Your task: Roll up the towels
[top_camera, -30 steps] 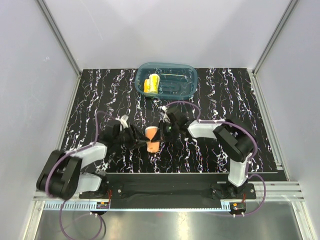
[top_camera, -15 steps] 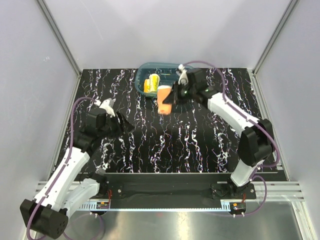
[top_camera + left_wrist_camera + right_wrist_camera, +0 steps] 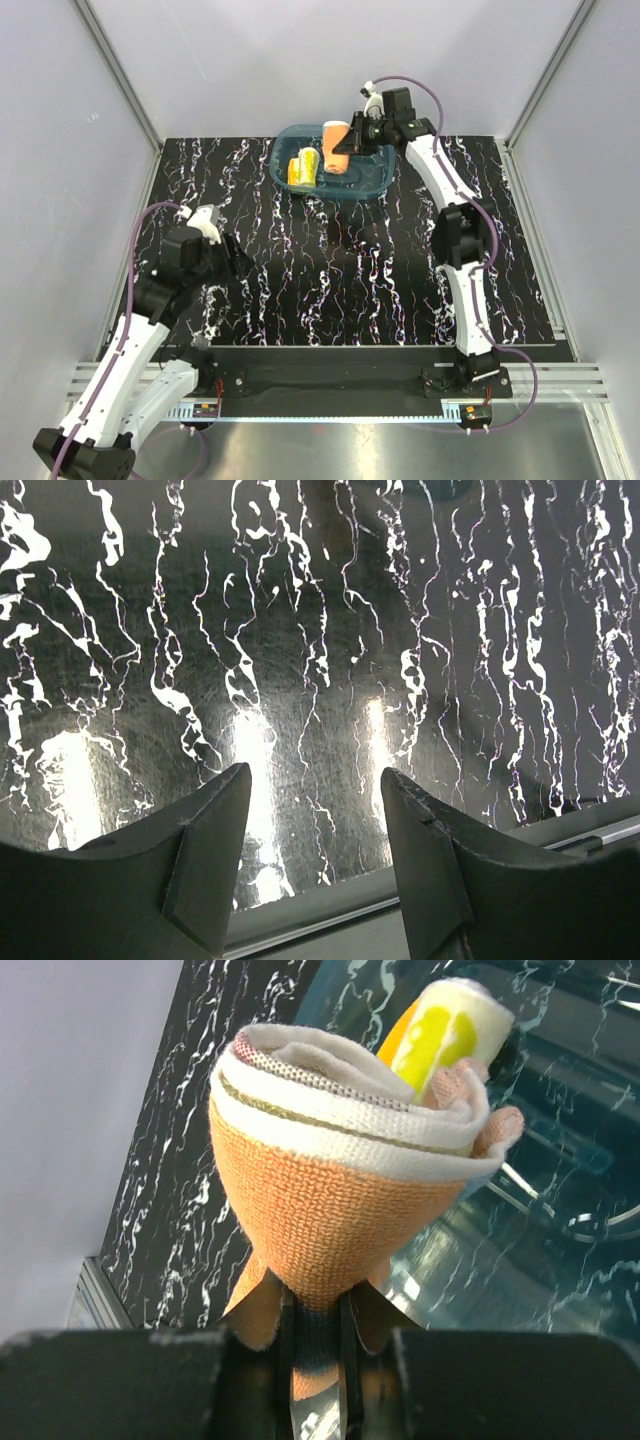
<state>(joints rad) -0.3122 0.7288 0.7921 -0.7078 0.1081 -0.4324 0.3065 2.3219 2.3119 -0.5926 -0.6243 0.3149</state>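
Observation:
My right gripper (image 3: 352,142) is shut on the rolled orange towel (image 3: 337,147) and holds it above the teal tub (image 3: 370,180) at the back of the table. In the right wrist view the orange towel (image 3: 330,1210) is pinched around its middle between the jaws, its rolled end facing up. The rolled yellow towel (image 3: 303,168) lies inside the tub at its left side; it also shows in the right wrist view (image 3: 445,1035) behind the orange roll. My left gripper (image 3: 232,252) is open and empty over the left part of the table; in its wrist view the gripper (image 3: 315,785) hangs above bare marbled surface.
The black marbled tabletop (image 3: 330,280) spans the view, with its front metal edge (image 3: 430,890) under the left gripper. Grey walls stand on three sides. The right arm (image 3: 455,240) stretches far across the table's right middle.
My right gripper has carried the orange towel from the table's middle back and up to above the tub. My left arm has drawn back to the left and its gripper is empty.

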